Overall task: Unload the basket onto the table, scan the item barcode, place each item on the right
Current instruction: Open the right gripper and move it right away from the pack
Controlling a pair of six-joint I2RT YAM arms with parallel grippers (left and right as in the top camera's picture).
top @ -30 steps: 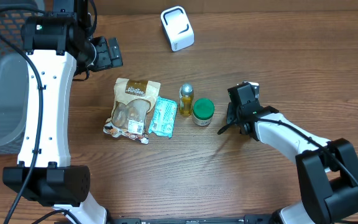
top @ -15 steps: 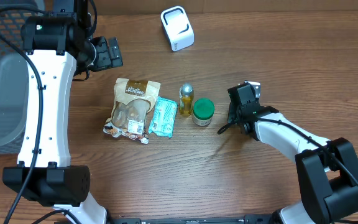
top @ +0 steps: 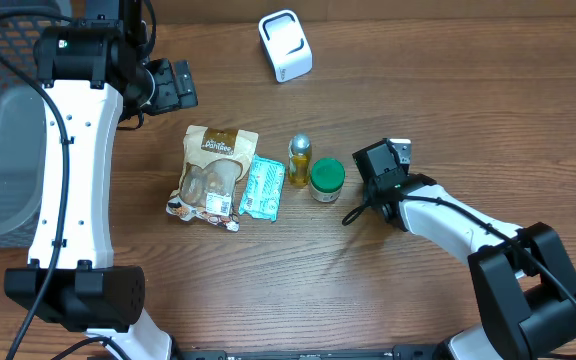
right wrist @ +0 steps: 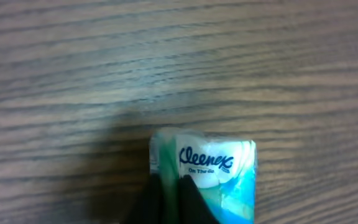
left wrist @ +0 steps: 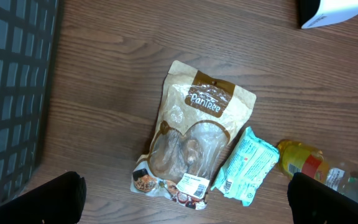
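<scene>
Wood-grain counter (right wrist: 179, 56) fills the right wrist view, where the right claw (right wrist: 170, 200), fingers pinched together, is at the near edge of a Kleenex pack (right wrist: 213, 163), a pack the overhead camera hides beneath the arm. Overhead instead shows the left claw (top: 175, 86), spread wide at far left, and a row of snack bag (top: 213, 172), teal packet (top: 263, 187), bottle (top: 299, 160) and green-lidded jar (top: 327, 178).

Your right end effector (right wrist: 171, 198) has shifted only slightly, and its jaws have come together.
</scene>
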